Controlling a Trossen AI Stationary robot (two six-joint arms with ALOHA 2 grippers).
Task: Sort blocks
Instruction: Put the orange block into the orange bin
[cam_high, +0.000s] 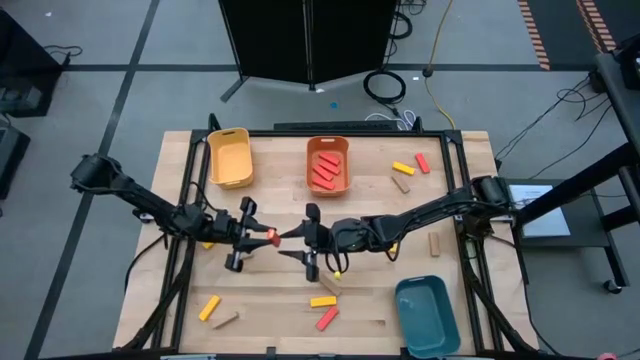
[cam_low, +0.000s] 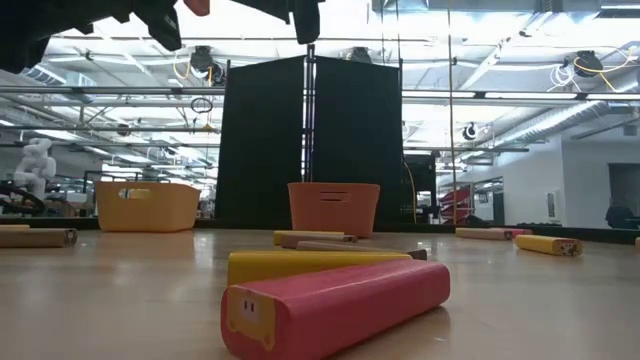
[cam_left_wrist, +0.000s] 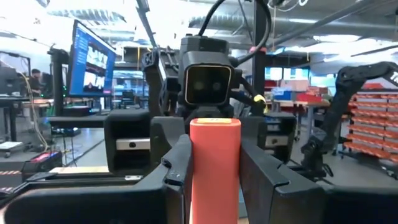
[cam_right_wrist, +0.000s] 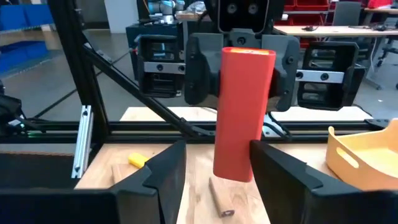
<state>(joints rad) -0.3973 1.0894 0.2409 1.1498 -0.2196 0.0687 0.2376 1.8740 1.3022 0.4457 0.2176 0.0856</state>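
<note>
Two bins (cam_high: 229, 157) (cam_high: 328, 165) sit along the table's (cam_high: 270, 300) far edge, a third (cam_high: 427, 315) at the near right corner (blocks (cam_high: 322, 310) scattered between), both grippers (cam_high: 262, 236) (cam_high: 303, 238) meeting mid-table.

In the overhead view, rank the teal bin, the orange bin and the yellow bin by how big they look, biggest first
1. teal bin, clearly the largest.
2. orange bin and yellow bin look much alike; I would not rank one over the other.
</note>
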